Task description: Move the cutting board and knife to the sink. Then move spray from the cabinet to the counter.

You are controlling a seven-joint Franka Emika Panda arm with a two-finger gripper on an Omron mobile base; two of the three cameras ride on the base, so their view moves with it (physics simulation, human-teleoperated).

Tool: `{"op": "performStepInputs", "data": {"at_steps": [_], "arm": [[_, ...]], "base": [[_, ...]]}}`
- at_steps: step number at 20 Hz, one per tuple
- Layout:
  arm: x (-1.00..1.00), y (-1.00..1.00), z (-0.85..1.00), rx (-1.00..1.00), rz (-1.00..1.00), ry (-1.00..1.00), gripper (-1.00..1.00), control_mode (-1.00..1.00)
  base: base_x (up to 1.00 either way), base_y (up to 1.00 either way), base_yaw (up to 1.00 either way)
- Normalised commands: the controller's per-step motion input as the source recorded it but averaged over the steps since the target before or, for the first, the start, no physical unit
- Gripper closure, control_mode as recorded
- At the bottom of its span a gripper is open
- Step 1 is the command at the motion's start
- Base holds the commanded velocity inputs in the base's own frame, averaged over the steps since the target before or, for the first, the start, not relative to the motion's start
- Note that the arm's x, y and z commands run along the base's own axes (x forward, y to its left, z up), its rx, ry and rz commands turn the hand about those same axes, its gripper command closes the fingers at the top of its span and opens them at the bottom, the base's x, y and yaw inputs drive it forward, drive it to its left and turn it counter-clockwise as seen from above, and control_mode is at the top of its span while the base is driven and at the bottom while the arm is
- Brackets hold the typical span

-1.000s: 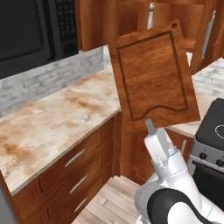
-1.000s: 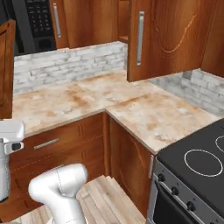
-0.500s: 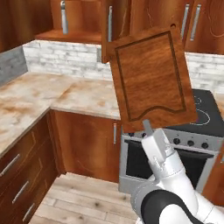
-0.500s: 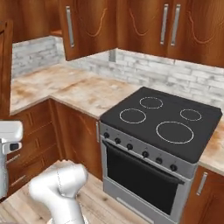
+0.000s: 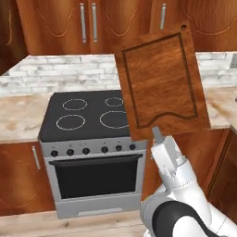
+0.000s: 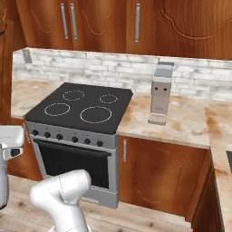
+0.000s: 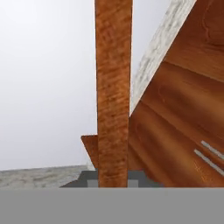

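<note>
Transport step: the end effector (image 5: 156,134) is clamped on the flat reddish-brown wooden cutting board (image 5: 162,81), held upright. Next, locate the sink, possibly toward 3 o'clock.

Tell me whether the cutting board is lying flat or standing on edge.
On edge, nearly upright: the cutting board rises above the shut gripper, which grips its lower edge, face toward the camera, in front of the stove.
</note>
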Motion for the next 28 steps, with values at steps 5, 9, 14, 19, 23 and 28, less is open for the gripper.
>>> {"op": "performStepInputs", "data": {"at_steps": [5,9,14,19,23,28], "arm": [[0.0,0.0,0.0,0.0,0.0,0.0,1.0,1.0],[0.0,0.0,0.0,0.0,0.0,0.0,1.0,1.0],[0.0,0.0,0.0,0.0,0.0,0.0,1.0,1.0],[0.0,0.0,0.0,0.0,0.0,0.0,1.0,1.0],[0.0,0.0,0.0,0.0,0.0,0.0,1.0,1.0],[0.0,0.0,0.0,0.0,0.0,0.0,1.0,1.0]], "base": [[-0.05,-0.9,-0.64],[-0.03,-0.76,-0.6],[-0.32,-0.04,-0.58],[-0.21,0.0,-0.71],[-0.02,0.07,-0.73],[0.0,0.29,-0.74]]}}
